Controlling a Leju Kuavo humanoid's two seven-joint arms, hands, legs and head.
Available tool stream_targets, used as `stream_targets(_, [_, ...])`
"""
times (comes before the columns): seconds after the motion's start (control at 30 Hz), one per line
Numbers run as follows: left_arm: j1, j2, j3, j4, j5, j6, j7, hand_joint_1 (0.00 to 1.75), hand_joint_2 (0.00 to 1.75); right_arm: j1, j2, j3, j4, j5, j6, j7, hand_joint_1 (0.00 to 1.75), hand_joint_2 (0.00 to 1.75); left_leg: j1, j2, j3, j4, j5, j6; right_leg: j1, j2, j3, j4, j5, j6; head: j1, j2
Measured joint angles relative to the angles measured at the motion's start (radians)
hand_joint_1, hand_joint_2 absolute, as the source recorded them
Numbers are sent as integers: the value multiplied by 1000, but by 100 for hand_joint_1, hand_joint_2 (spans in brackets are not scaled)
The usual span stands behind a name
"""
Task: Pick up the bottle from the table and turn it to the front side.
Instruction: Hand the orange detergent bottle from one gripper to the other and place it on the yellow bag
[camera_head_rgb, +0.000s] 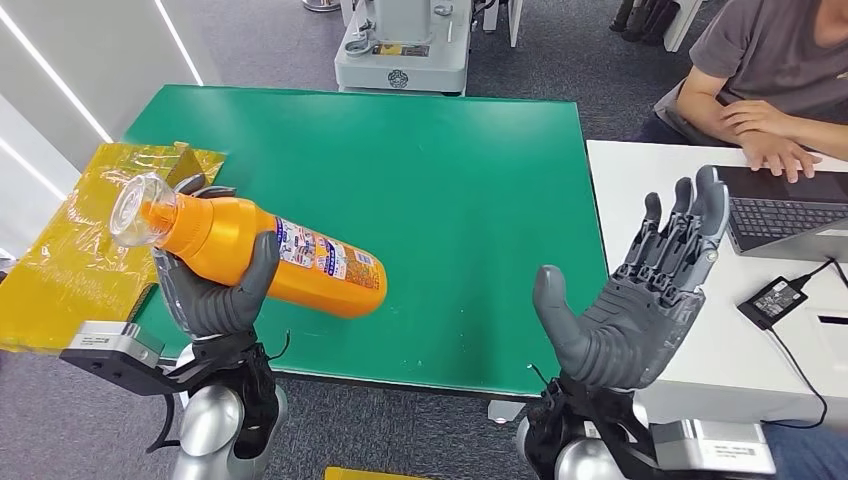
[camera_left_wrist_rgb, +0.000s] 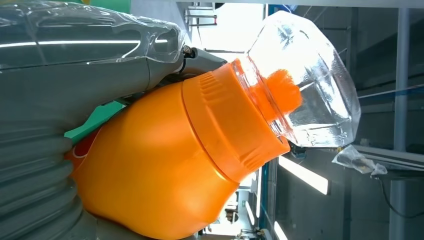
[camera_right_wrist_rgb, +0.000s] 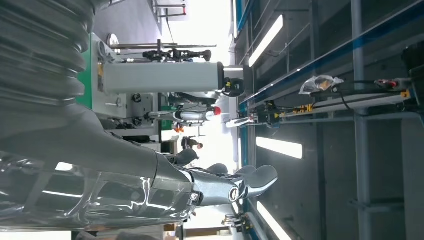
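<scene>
- Bottle (camera_head_rgb: 262, 251) was orange, with a clear cap and a bright label on its side. It was up off the green desk (camera_head_rgb: 460, 190), over the near left part, lying tilted with the cap end up and to the left.
- It looked like hard, smooth plastic, so it could slip and twist in a loose hold. How full it was could not be seen, so its weight was a guess. It would likely not break easily.
- The fat middle, just below the cap's collar, looked like the best place to hold. The clear cap looked thin and was not a good place to squeeze.
- Left robot hand (camera_head_rgb: 215, 290) held the bottle from under, with the thumb up the near side and the fingers wrapped round the back. In the left wrist view the orange body (camera_left_wrist_rgb: 150, 175) sat tight against the grey palm.
- Right robot hand (camera_head_rgb: 640, 290) was wide open and held nothing. The palm faced the bottle, fingers pointed up and away, and it was well apart from the bottle, over the desk's right edge.
- The label faced up and toward the robot, so the turn looked partly done. The open hand looked ready to help.
- A person sat at a white desk on the right, with a laptop (camera_head_rgb: 785, 210).
</scene>
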Motion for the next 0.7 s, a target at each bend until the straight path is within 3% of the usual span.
stream_targets(0.37, [15, 5, 1, -5, -22, 29, -4, 175, 175, 21, -3, -5, -12, -17, 0, 0, 0, 175, 0, 0, 0, 0, 0, 0, 0, 0, 0, 0, 0, 0, 0, 0])
stream_targets(0.47, [18, 10, 2, -31, -59, 87, -50, 175, 175, 21, -4, -4, -11, -19, 0, 0, 0, 175, 0, 0, 0, 0, 0, 0, 0, 0, 0, 0, 0, 0, 0, 0])
stream_targets(0.57, [16, 31, 1, -90, -211, 183, -78, 175, 175, 21, -12, 8, -7, -35, 0, 0, 0, 175, 0, 0, 0, 0, 0, 0, 0, 0, 0, 0, 0, 0, 0, 0])
stream_targets(0.7, [-10, 83, -10, -155, -448, 212, -17, 175, 175, 20, -23, 23, 2, -57, 1, 0, 0, 175, 0, -1, 0, 0, 0, 0, 0, -1, 0, 0, -2, 0, 0, 0])
